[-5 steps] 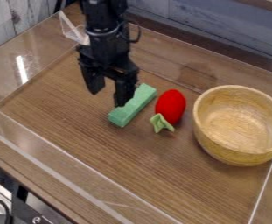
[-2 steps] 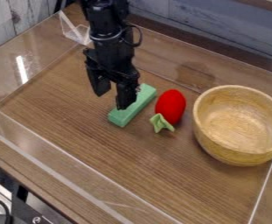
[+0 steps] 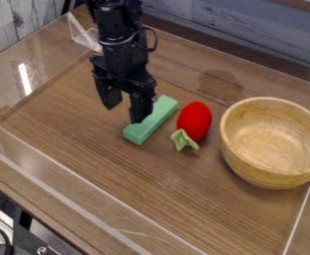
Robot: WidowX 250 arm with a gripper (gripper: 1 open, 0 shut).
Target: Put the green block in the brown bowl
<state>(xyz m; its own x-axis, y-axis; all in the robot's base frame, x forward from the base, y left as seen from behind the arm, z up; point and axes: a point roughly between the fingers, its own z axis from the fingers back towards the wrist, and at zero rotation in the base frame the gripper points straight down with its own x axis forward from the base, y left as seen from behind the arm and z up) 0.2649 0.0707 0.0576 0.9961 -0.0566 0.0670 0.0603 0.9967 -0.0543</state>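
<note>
Green block [image 3: 151, 121]: jaws [image 3: 124, 105] wide; straddle narrow sides, close squarely, avoiding red toy [image 3: 193, 121] toward three o'clock.

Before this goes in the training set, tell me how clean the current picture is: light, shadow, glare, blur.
Camera view: soft, low-detail image, edges slightly fuzzy; light even, with no strong glare on the tan wooden bowl, whose inside wall is gently shaded; the dark robot fingers show as two separate near-black shapes with little detail; the mint-green rectangular block stays distinguishable.
</note>
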